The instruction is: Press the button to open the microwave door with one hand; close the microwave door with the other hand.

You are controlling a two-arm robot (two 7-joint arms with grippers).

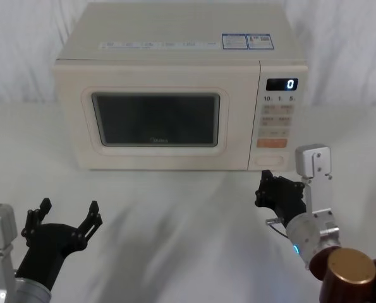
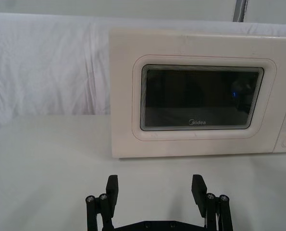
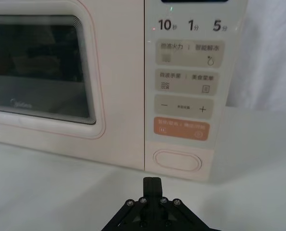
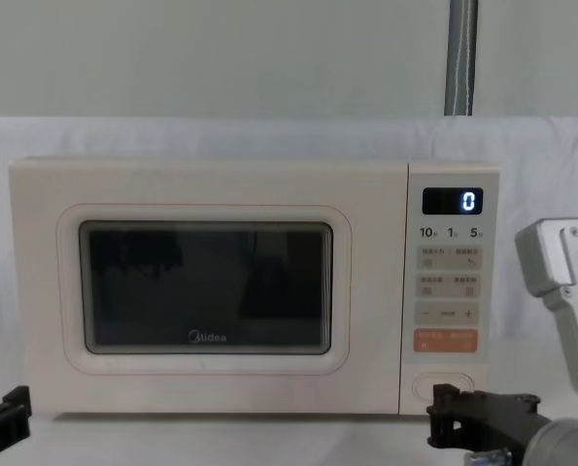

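Left pincer (image 1: 66, 222) hovers low over the white surface (image 1: 175, 214), its two fingers spread wide apart with nothing between them. Ahead of it there is open surface all the way to the microwave (image 1: 175, 88), and the microwave door (image 2: 195, 96) sits ahead and slightly to its right, shut flush with the front, its left edge standing well clear of the pincer. The dark window with the grey logo faces straight back at it.

Moving right: the control strip (image 4: 449, 291) with the display (image 4: 453, 201) reading 0, the orange key (image 3: 181, 129) below the beige ones, and under that the button (image 3: 177, 160), the wide oval at the bottom corner of the front.

Right pincer (image 3: 152, 185) is directly in front of the button, close but apart from it, a thin strip of surface between them. Its fingers are pressed together into one narrow tip aimed at the oval. To its right the surface lies open past the microwave's side edge.
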